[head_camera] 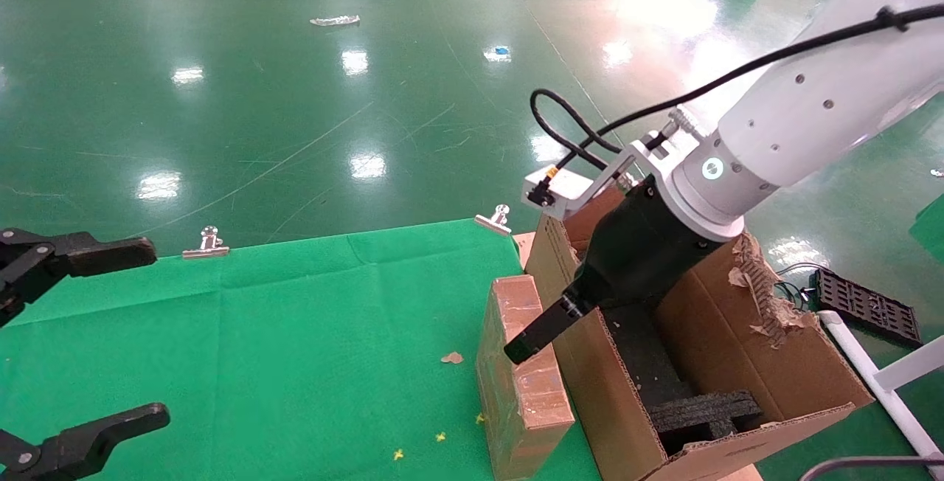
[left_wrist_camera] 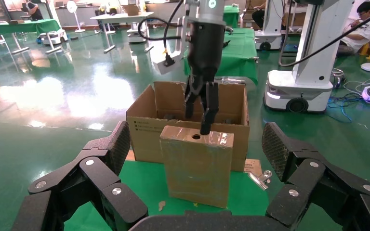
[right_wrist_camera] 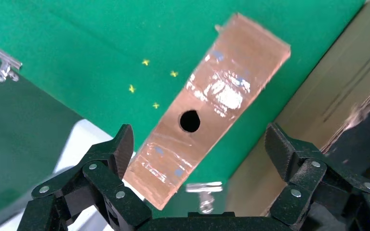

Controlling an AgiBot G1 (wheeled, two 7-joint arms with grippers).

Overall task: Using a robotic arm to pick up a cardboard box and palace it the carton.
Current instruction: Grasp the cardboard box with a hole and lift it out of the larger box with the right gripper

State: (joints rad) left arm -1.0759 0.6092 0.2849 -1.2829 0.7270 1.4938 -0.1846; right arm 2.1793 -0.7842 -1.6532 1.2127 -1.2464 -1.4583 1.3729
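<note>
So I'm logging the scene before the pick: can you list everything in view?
cardboard box: 1, brown, taped, round hole on top, upright on the cloth beside the carton.
carton: 1, brown, open, one flap torn, right of the cloth.
foam inserts: black, inside the carton.
cloth: 1, green, covering the table.
clips: 2, silver, on the cloth's far edge.
right claw: black, on a white arm, open above the cardboard box.
left claw: black, open, over the cloth's left edge.

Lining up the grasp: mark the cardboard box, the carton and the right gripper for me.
cardboard box [head_camera: 525, 392], head view, taped top face.
carton [head_camera: 804, 374], head view, outer wall below the torn flap.
right gripper [left_wrist_camera: 201, 113], left wrist view, between the fingertips.
</note>
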